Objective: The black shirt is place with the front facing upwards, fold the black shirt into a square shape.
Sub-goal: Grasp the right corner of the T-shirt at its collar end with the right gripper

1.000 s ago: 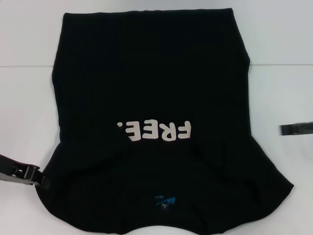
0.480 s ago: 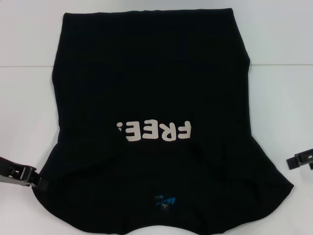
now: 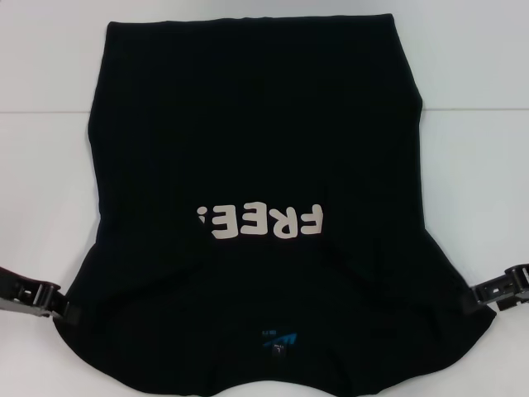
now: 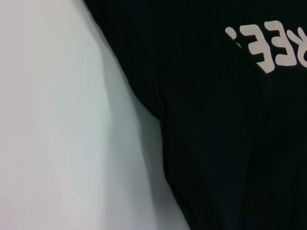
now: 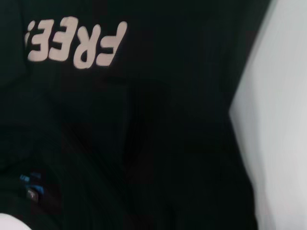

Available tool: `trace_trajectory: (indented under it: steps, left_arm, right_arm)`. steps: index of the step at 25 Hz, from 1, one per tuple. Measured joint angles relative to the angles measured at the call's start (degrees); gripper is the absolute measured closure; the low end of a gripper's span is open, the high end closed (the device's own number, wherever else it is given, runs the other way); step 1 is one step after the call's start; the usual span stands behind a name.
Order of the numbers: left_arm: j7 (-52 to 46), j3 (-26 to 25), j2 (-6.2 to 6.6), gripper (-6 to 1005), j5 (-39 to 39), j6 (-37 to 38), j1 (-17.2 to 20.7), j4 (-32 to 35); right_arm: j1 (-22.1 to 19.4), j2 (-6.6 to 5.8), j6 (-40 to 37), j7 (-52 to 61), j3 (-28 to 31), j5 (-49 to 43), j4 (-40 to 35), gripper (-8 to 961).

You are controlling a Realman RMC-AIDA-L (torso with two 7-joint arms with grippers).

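The black shirt (image 3: 256,149) lies flat on the white table, front up, collar end nearest me, with white "FREE!" lettering (image 3: 260,222) and a small blue mark (image 3: 281,341) by the collar. My left gripper (image 3: 68,311) rests at the shirt's near left sleeve edge. At the near right sleeve edge sits my right gripper (image 3: 478,296). Both wrist views show the shirt (image 4: 225,120) (image 5: 124,134) and table, without fingers.
White table (image 3: 41,182) surface surrounds the shirt on both sides. The shirt's far hem (image 3: 248,21) lies near the top of the head view.
My right gripper has moved down and toward me along the right side, reaching the shirt's right sleeve edge. The left gripper has drifted slightly, staying level. The shirt's left sleeve has shifted slightly outward.
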Motion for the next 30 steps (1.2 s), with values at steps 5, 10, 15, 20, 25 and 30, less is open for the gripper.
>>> trace_trajectory:
  steps: [5, 10, 15, 20, 25, 30]
  left_arm:
    - [0.0, 0.0, 0.0, 942, 0.0, 0.0, 0.1, 0.0]
    - [0.0, 0.0, 0.0, 942, 0.0, 0.0, 0.2, 0.0]
    - [0.0, 0.0, 0.0, 942, 0.0, 0.0, 0.1, 0.0]
    - [0.0, 0.0, 0.0, 942, -0.1, 0.0, 0.1, 0.0]
    - [0.0, 0.0, 0.0, 943, -0.2, 0.0, 0.0, 0.0]
    - [0.2, 0.0, -0.01, 943, -0.4, 0.0, 0.2, 0.0]
  right_arm:
    - [0.0, 0.65, 0.2, 0.0, -0.6, 0.0, 0.2, 38]
    - [0.0, 0.92, 0.8, 0.0, -1.7, -0.1, 0.5, 38]
    - [0.1, 1.29, 0.9, 0.0, -2.8, -0.1, 0.6, 37]
    - [0.2, 2.01, 1.4, -0.1, -4.6, -0.1, 0.3, 41]
    - [0.3, 2.63, 2.3, -0.2, -6.8, -0.1, 0.1, 156]
    - [0.5, 2.72, 2.5, -0.2, -7.0, -0.1, 0.0, 364]
